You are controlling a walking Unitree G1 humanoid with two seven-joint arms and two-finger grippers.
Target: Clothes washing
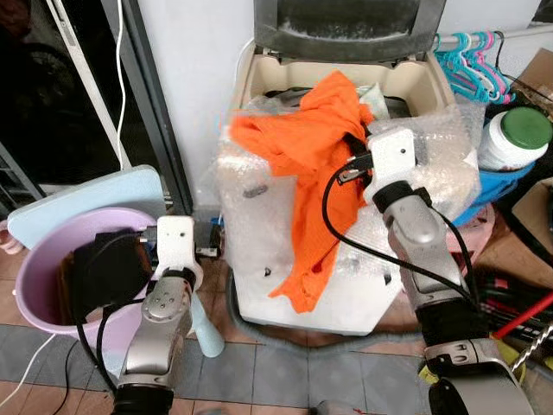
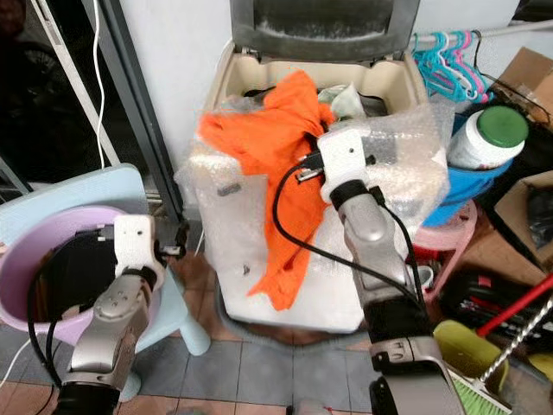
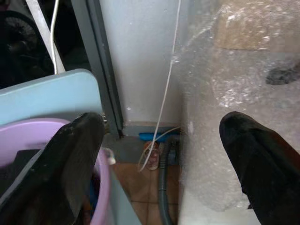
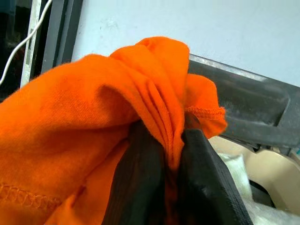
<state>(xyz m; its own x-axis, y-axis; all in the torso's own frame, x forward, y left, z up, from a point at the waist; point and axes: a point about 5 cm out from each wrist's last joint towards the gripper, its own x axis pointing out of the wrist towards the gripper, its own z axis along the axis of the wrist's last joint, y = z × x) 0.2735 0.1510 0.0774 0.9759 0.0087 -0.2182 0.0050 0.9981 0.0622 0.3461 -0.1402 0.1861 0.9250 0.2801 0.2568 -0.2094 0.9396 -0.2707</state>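
Observation:
An orange garment hangs over the front rim of the top-loading washing machine, which is wrapped in bubble film with its lid raised. My right gripper is shut on a bunched fold of the orange garment, held above the machine's opening. My left gripper stands open with nothing between its fingers, low between the purple bucket and the machine's left side. The purple bucket holds dark contents and rests on a light blue stool.
A blue basket with a green-capped white jar stands right of the machine. Turquoise and pink hangers hang behind it. A drain hose and a white cable run down at the wall. A broom with a twisted handle lies at the lower right.

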